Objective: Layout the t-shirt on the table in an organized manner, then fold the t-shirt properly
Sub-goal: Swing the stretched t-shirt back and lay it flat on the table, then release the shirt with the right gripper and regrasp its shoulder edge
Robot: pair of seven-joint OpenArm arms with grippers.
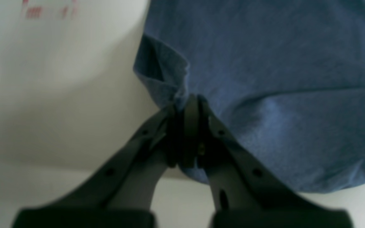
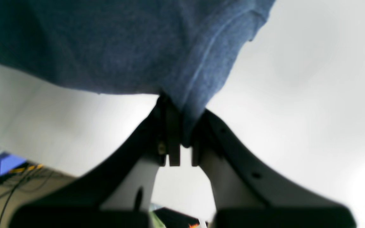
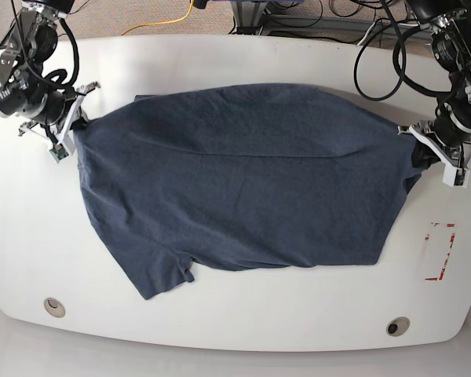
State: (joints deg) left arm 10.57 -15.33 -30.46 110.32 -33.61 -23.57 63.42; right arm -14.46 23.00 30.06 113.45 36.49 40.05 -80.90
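**T-shirt stretched between two pinching grippers**

Base view: the t-shirt lies spread across the middle of the table, dark navy, held at its two side ends. One sleeve points toward the near edge on that view's left. The cloth looks mostly flat, with faint creases running across it.

Right gripper: at the far left of the base view, jaws pressed together on the shirt's edge. Right wrist view confirms it: a fold of blue fabric with a hem seam is clamped between the dark fingers. White tabletop below; some cables and a blue object show past the table's edge.

Left gripper: at the right of the base view, also pinching the shirt's edge. Left wrist view shows the jaws closed tight, with a bunched corner of cloth sitting just above the fingertips.

Red rectangular mark on the table, near the left gripper, just beside the shirt's lower corner and not covered. Two round grommet holes near the front edge, both clear of the fabric.
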